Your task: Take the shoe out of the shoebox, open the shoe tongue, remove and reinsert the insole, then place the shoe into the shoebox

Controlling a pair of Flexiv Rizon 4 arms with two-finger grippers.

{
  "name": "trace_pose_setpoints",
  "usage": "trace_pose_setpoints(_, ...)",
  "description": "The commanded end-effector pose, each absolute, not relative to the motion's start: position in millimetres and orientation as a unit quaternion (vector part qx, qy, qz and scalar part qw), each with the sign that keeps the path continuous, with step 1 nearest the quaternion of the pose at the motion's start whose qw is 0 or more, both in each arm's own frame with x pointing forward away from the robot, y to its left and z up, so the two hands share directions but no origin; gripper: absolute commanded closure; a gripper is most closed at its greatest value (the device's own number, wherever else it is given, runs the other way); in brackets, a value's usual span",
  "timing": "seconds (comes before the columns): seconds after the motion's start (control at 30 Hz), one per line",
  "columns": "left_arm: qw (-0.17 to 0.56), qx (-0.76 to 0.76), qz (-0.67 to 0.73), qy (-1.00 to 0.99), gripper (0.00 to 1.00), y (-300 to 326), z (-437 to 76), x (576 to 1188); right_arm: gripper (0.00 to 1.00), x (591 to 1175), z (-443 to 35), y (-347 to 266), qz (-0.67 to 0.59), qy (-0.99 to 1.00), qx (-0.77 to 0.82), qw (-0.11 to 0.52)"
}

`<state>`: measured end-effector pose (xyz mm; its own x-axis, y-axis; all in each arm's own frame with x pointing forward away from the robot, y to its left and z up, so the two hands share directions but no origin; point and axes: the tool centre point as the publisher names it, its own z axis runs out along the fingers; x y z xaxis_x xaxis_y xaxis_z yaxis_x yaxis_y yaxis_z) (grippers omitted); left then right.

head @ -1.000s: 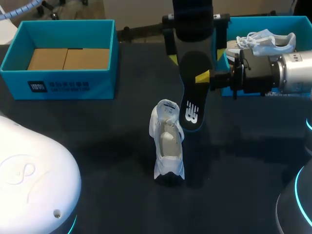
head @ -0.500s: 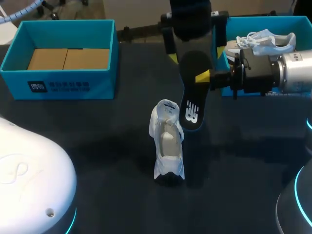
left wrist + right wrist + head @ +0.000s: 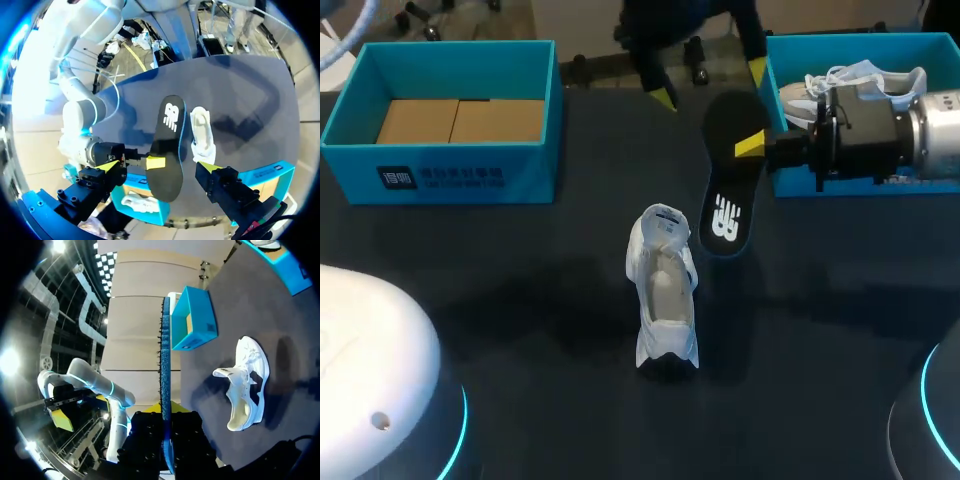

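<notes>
The right gripper [image 3: 750, 147] clamped the black insole [image 3: 725, 215], its length running far to near. The left gripper [image 3: 711, 86] hung spread apart.

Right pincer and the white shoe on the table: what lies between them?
The black insole, clamped in the right pincer, reaches toward the shoe. The head view shows this; the insole's toe end and the shoe look apart.
</notes>
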<state>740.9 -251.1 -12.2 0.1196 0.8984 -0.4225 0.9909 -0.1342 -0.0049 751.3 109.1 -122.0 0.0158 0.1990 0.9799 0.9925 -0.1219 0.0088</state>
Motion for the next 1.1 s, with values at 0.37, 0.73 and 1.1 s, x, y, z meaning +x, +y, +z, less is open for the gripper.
trace_pose_setpoints(0.37,0.314,0.639,-0.37,0.597,0.0,-202,-19,739,1.0,747,-107,99,-0.47,-0.521,-0.588,0.402)
trace_pose_setpoints(0.73,0.324,0.566,-0.447,0.612,0.0,-183,-36,738,1.0,743,-105,96,-0.472,-0.518,-0.594,0.395)
trace_pose_setpoints(1.1,0.324,0.578,-0.442,0.605,0.0,-182,-41,738,1.0,743,-104,99,-0.471,-0.517,-0.592,0.4)
